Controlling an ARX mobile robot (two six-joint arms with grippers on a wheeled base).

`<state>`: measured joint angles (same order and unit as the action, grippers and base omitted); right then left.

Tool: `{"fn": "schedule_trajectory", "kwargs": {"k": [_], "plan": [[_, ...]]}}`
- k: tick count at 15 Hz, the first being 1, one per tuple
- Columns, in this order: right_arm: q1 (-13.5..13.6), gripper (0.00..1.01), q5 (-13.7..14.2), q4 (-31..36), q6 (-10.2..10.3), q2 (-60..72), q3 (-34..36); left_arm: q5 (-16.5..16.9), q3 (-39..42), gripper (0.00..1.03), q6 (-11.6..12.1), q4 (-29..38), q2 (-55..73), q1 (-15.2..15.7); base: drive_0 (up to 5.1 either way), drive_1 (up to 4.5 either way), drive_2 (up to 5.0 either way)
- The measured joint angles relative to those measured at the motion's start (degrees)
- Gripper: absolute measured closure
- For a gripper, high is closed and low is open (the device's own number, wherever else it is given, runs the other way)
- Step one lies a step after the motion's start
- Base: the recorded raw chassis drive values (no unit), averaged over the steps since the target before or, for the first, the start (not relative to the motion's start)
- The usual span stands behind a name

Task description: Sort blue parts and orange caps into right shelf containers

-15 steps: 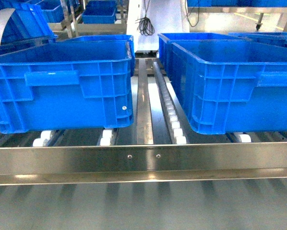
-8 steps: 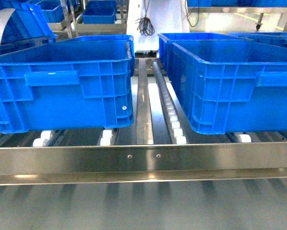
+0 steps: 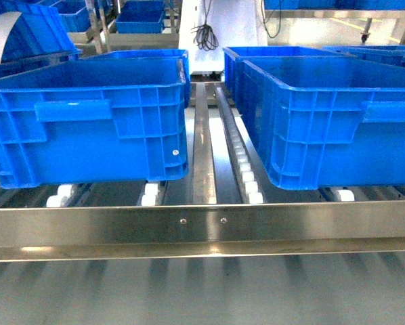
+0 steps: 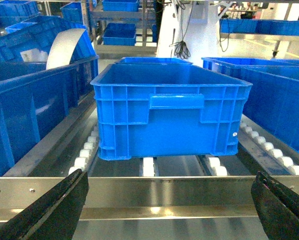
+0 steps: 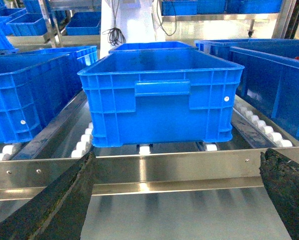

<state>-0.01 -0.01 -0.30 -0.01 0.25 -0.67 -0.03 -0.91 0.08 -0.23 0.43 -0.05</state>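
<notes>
A factory or warehouse floor is shown. A long steel rack (image 3: 202,230) with a riveted front rail and rows of white rollers (image 3: 246,172) is loaded with big blue plastic bins (image 3: 87,118). Toward 12 o'clock more blue bins (image 3: 140,17) are stacked on metal shelving over a polished concrete floor, and a bundle of black cable (image 3: 205,35) is hung against a white column.

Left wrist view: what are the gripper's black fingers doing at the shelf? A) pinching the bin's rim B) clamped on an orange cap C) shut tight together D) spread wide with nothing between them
D: the left gripper has its black fingers at opposite lower corners, with only the shiny steel front rail and the large blue plastic bin seen between them.
</notes>
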Motion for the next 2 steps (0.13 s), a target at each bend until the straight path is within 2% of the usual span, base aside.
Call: {"fn": "schedule_trajectory", "kwargs": {"k": [2], "plan": [[0.0,0.03,0.0,0.0,0.0,0.0,0.0,0.0,0.0,0.05,0.0,0.0,0.0,0.0,0.0,0.00,0.0]]}}
